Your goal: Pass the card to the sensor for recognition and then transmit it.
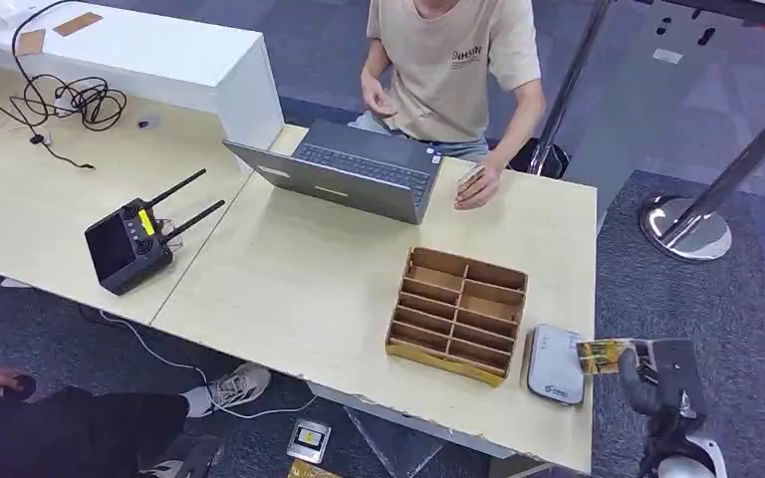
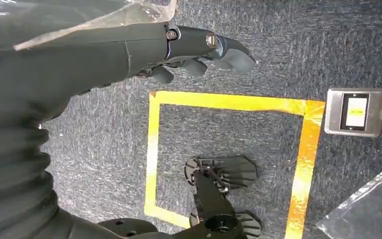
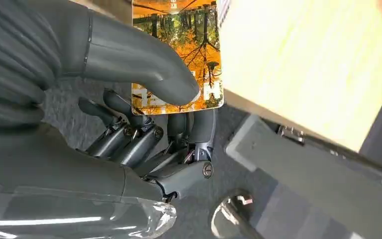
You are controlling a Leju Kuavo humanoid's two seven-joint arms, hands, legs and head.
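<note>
Over at nine o'clock on the table [image 1: 289, 289] sits a black remote [image 1: 127, 244] with two antennas, and past it at eleven the laptop [image 1: 359, 179] with a person [image 1: 453, 60] seated behind it, one hand resting on the far edge; none of that matters for the scan. Centre stage, the cardboard organiser [image 1: 458, 314], and just beside it at three o'clock the white sensor [image 1: 555, 364], lying flat near the table's corner. The left hand [image 2: 199, 50] hangs low over the carpet, fingers nearly straight, holding nothing. Now the action: the right hand [image 1: 657, 373] pinches the card [image 1: 608, 354], autumn picture on it, thumb [image 3: 144, 64] pressed on its face, and the free end reaches toward the sensor's right edge, not yet over it by my reading. To do this well, slide the card toward nine o'clock until it covers the sensor, keep it level and low, hold steady for the read, and keep that thumb firm
</note>
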